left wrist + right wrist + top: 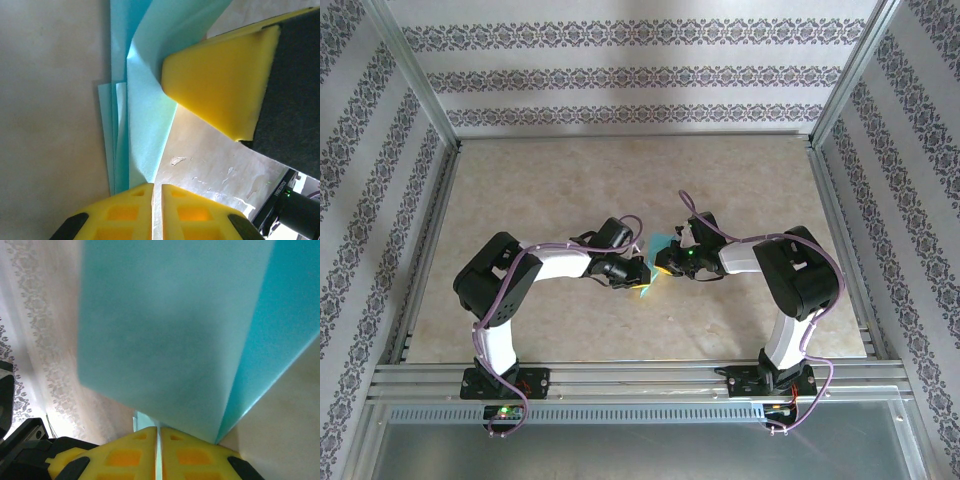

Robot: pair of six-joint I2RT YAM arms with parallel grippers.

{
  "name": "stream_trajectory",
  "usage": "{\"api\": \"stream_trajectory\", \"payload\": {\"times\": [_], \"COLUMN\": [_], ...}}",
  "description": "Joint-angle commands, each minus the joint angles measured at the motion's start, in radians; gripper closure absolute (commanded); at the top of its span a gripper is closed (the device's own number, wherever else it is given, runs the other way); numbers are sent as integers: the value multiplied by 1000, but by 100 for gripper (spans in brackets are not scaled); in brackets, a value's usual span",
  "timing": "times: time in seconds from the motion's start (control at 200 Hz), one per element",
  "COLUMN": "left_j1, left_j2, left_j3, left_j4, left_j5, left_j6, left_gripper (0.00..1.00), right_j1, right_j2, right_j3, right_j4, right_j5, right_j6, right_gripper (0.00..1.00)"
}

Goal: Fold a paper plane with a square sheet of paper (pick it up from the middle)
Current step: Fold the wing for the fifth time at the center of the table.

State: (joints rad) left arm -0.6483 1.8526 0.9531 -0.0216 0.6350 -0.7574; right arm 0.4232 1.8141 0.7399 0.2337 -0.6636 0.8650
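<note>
Right gripper [159, 452] is closed to a slit with the paper [165, 340] pinched in it, the sheet fanning out from the tips. Left gripper [156, 200] has its jaws nearly together at the folded paper's lower end; can't tell if it's clamped. Paper is creased into layers, middle of the table [620, 180], between both grippers.

Both arms are bent inward with elbows pushed outward. The left gripper [637, 272] and right gripper [671, 262] are set nearly tip to tip, each with fingers [125, 212] nearly closed.
</note>
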Motion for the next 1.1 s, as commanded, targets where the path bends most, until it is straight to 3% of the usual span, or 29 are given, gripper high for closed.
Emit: {"api": "stream_trajectory", "payload": {"times": [0.0, 1.099], "left_j1": [-19, -118], "left_j2": [16, -54], "left_j3": [-17, -54], "left_j4": [5, -301], "left_j5": [0, -173], "left_j6": [-11, 67], "left_gripper": [88, 92], "right_j1": [26, 25], "right_j2": [82, 125], "right_j3": [-11, -8], "right_j4": [-51, -118], "right_j5": [86, 162], "right_j6": [-4, 31], "right_gripper": [87, 92]}}
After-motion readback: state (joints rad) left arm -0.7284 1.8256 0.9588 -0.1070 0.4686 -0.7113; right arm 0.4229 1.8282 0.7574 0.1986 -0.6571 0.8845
